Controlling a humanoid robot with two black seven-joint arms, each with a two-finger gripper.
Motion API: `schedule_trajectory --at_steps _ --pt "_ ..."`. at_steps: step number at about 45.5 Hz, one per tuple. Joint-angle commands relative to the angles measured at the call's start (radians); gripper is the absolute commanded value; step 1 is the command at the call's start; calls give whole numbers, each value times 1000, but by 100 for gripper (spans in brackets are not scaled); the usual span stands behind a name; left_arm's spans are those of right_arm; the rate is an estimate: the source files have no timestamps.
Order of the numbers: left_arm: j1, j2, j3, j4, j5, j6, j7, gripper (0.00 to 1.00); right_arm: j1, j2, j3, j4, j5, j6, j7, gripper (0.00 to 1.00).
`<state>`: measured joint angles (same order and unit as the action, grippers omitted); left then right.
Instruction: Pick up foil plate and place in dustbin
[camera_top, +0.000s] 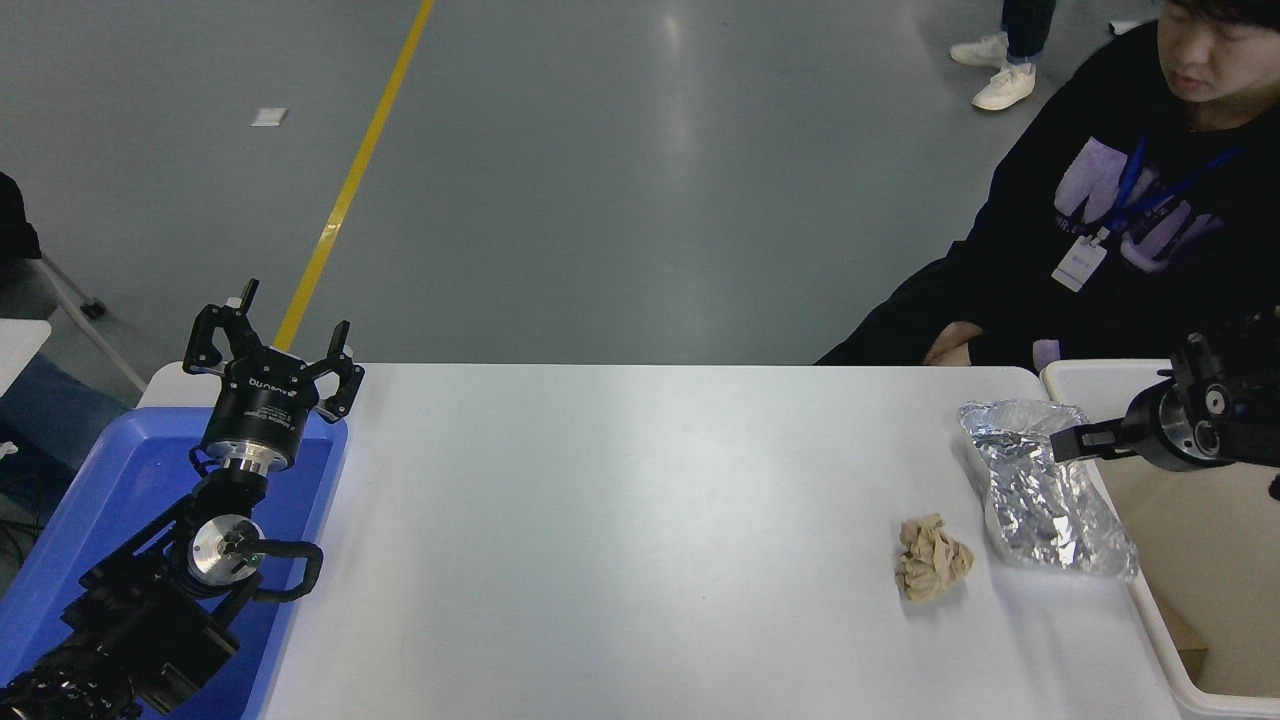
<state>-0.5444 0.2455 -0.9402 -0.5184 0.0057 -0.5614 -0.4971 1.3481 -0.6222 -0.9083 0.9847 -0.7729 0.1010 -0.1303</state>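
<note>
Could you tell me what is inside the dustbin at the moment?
The dustbin shows mostly bare beige interior, plus a small brown scrap at its near corner. The right gripper reaches over its rim, hiding part; the foil plate lies outside.
</note>
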Motion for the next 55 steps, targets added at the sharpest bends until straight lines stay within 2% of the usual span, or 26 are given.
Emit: schedule_trajectory --at_steps 1,13,29,44,49,55 --pt "0 0 0 0 0 0 -1 98 -210 10 132 -124 -6 -66 0 96" --pt "0 0 0 0 0 0 -1 98 -328 56 232 -228 -6 -116 0 92" --pt "0 0 0 0 0 0 -1 98 -406 130 232 -323 -9 -208 3 91" --pt "1 0 0 0 -1 0 -3 98 -438 176 221 -383 -16 -221 8 89" --pt "1 0 0 0 -1 0 -3 98 -443 177 221 -388 -16 -222 8 82" --pt "1 0 0 0 -1 0 -3 98 -446 186 221 -400 -16 -234 9 82"
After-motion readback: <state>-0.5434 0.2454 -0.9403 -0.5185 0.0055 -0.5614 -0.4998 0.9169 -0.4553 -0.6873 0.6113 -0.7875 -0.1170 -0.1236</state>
